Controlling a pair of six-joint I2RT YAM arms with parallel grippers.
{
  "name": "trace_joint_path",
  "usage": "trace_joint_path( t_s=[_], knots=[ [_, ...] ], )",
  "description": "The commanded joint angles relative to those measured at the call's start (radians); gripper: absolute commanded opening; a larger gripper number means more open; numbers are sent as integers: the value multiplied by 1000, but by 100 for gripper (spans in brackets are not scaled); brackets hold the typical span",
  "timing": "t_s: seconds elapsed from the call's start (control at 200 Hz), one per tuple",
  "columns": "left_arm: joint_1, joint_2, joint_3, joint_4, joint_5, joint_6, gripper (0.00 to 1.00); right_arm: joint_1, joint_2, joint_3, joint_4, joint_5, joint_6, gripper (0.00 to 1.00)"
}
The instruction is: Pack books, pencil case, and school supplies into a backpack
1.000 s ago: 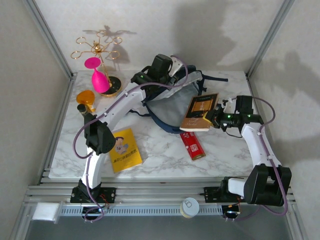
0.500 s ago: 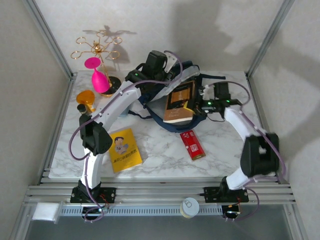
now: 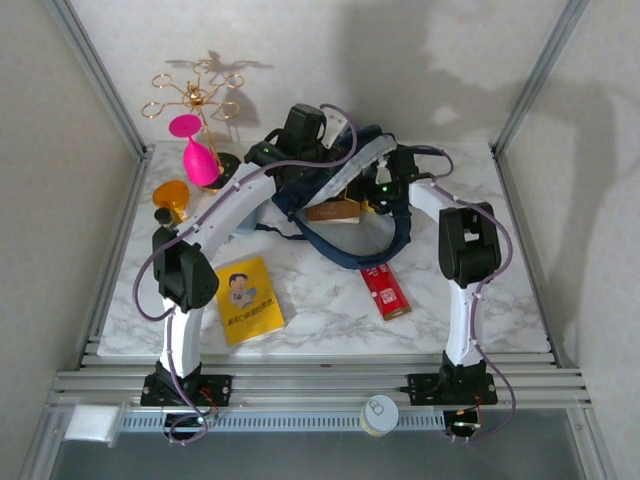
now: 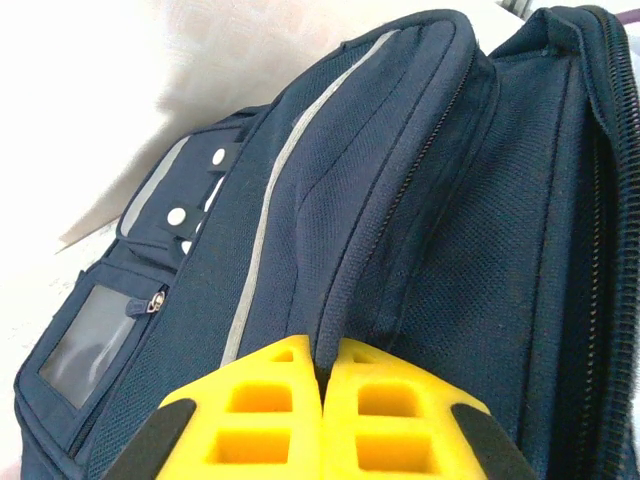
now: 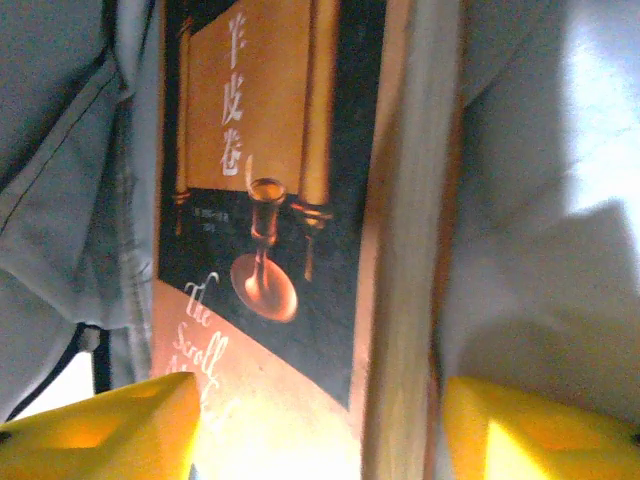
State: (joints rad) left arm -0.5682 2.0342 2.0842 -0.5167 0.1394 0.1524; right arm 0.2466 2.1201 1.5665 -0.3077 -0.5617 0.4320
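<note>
Toward the far edge of the worktop (image 3: 320, 312), about midway along it, the backpack (image 3: 345, 256) lies with its mouth held open, and both arms meet over it. The left jaws are closed tight on a ridge of the bag's navy fabric beside the zip, which runs up between the two yellow fingertips in the left wrist view; this looks like a grip meant to keep the opening lifted. The right jaws stand wide apart at the mouth of the bag, with the brown-black book (image 3: 333, 209) lying between them, its gold print facing the right wrist camera and pale lining on either side. Neither fingertip appears to press on the book, so I judge it released, or very nearly so, inside the main compartment. The step in hand is therefore the packing of this book, and it seems close to done. Two things wait on the bare marble: the yellow book (image 3: 250, 300) near the front-left corner, and the red pack (image 3: 385, 290) near the middle of the front edge, well apart from each other, the red pack right by the bag's front edge. The next move probably calls for the right arm to back straight out without dragging the book or catching the lining, while the left grip holds the opening up, and then to reach for the red pack, which lies nearest.
</note>
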Motion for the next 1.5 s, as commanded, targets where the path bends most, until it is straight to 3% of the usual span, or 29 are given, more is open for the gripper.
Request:
trace_joint_path(
  t_s=[0.0, 0.125, 0.25, 0.355, 0.536, 0.701, 0.866, 0.956, 1.196, 1.251, 1.352, 1.492],
  knots=[
    [13, -99, -1, 125, -3, -25, 0, 1, -163, -116, -55, 193, -10, 71],
    [13, -106, -18, 133, 3, -27, 0, 46, -303, -295, -29, 258, 27, 64],
    [13, -106, -23, 139, 31, -29, 0, 128, -336, -408, 72, 204, 89, 41],
    [13, -101, -23, 134, 36, -24, 0, 165, -252, -370, 112, 207, 105, 22],
    [12, -100, -25, 106, 15, -11, 0, 165, -125, -243, 188, 320, 109, 6],
    [14, -103, -40, 91, 9, -9, 0, 150, -113, -186, 279, 485, 148, 9],
    [14, -100, -53, 83, 19, -2, 0, 146, -221, -284, 347, 380, 122, 12],
    [14, -98, -67, 80, 5, -3, 0, 140, -341, -409, 380, 274, 84, 19],
    [-12, -110, -196, 104, 56, -71, 0, 23, -717, -623, 152, 266, 138, 33],
    [-37, -113, -244, 112, 63, -84, 8, -14, -779, -638, 81, 276, 157, 36],
    [-92, -124, -347, 135, 32, -106, 10, -91, -854, -650, -35, 302, 168, 43],
    [-164, -136, -480, 190, 33, -161, 21, -216, -916, -686, -85, 245, 164, 47]
  ],
)
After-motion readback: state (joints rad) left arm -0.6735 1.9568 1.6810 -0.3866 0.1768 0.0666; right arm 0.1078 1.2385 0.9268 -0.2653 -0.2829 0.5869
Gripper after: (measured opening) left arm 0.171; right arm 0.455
